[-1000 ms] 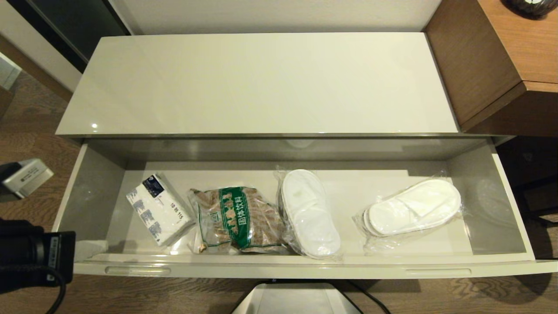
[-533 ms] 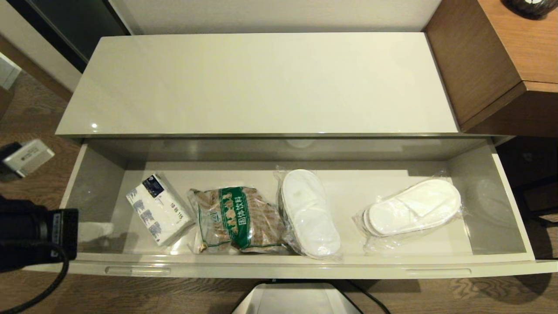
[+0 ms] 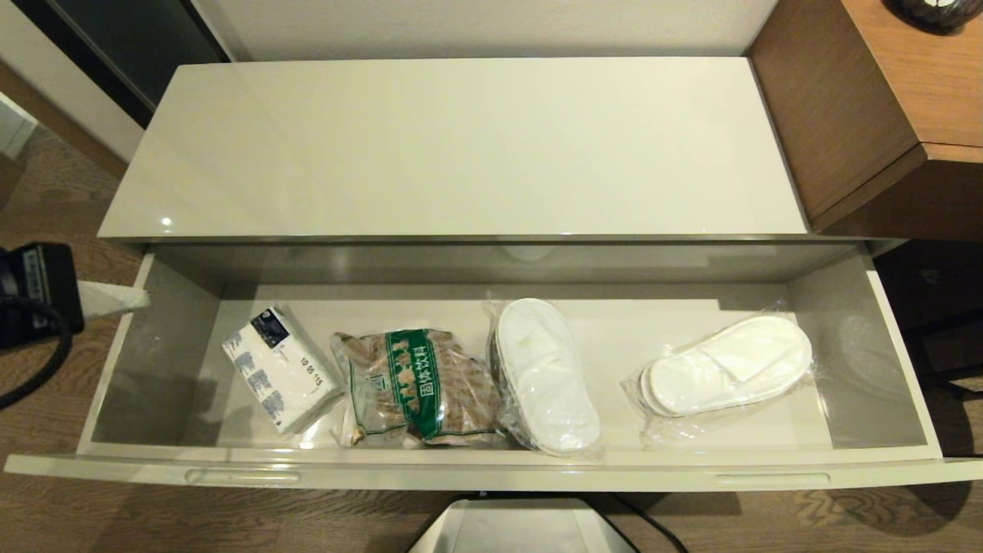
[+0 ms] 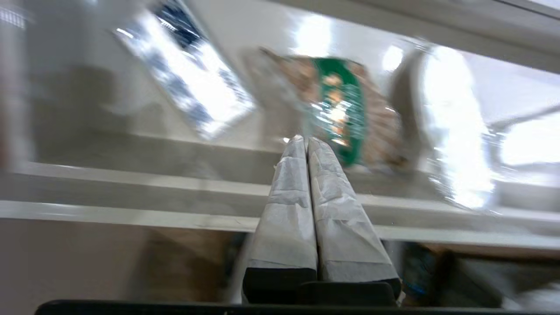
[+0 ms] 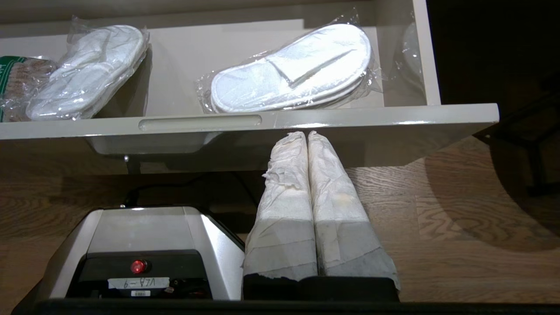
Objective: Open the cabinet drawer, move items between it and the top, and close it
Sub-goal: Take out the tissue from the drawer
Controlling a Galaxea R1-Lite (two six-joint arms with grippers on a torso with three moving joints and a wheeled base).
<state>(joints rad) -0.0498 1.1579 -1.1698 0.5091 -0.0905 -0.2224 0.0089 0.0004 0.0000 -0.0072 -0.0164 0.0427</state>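
Note:
The cabinet drawer (image 3: 491,475) stands pulled out below the glossy cream top (image 3: 461,146), which is bare. In the drawer lie a tissue pack (image 3: 280,367) at the left and two wrapped pairs of white slippers (image 3: 545,372) (image 3: 726,365). My left gripper (image 3: 142,298) is shut and holds nothing, its tip at the rim of the drawer's left wall. The left wrist view has the left gripper (image 4: 306,139) pointing across the drawer toward the brown packet. My right gripper (image 5: 306,133) is shut and empty, low in front of the drawer front (image 5: 350,118).
A brown packet with a green band (image 3: 415,388) lies between the tissue pack and the middle slippers. A brown wooden desk (image 3: 883,115) adjoins the cabinet on the right. The robot's base (image 5: 144,245) sits under the drawer front. Wood floor surrounds the cabinet.
My left arm has swung from the drawer's front left corner back along its left side, its shut fingers now at the left wall's rim. The drawer contents have not moved.

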